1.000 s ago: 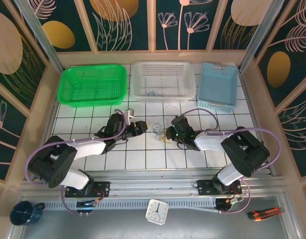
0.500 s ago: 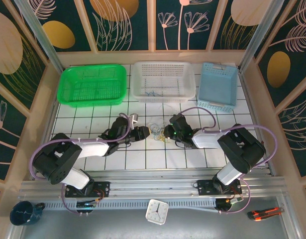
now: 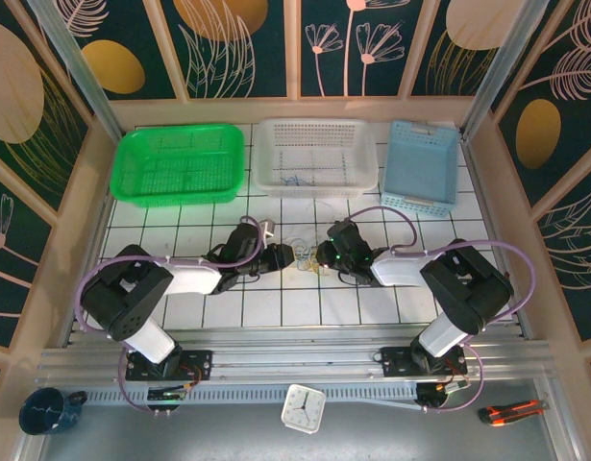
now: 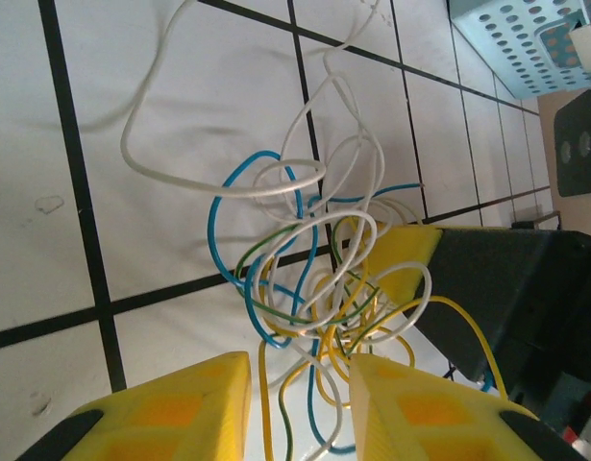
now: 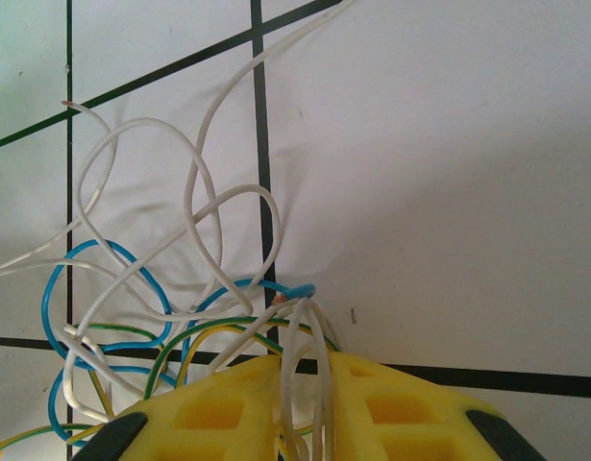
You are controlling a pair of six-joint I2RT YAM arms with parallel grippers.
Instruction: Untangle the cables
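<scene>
The cables (image 3: 305, 252) are a small knot of thin white, blue, yellow and green wires on the white tiled table between my two grippers. My left gripper (image 3: 289, 254) is at the knot's left side. In the left wrist view its yellow fingers (image 4: 180, 408) stand apart, so the left gripper (image 4: 300, 384) is open, with yellow, green, blue and white strands of the cables (image 4: 314, 269) running loosely through the gap. My right gripper (image 3: 320, 256) is at the knot's right side. In the right wrist view, the right gripper (image 5: 305, 384) is shut on white strands of the cables (image 5: 180, 288).
Three baskets line the back of the table: green (image 3: 180, 199), white (image 3: 316, 188) with a few thin wires inside, and blue (image 3: 420, 202). On the front ledge lie a mug (image 3: 45, 411), a small clock (image 3: 302, 407) and a cutter (image 3: 511, 411).
My left gripper has slid right up to the knot and its jaws have narrowed around the strands. The right gripper shifted slightly left early on, still clamped on the wires.
</scene>
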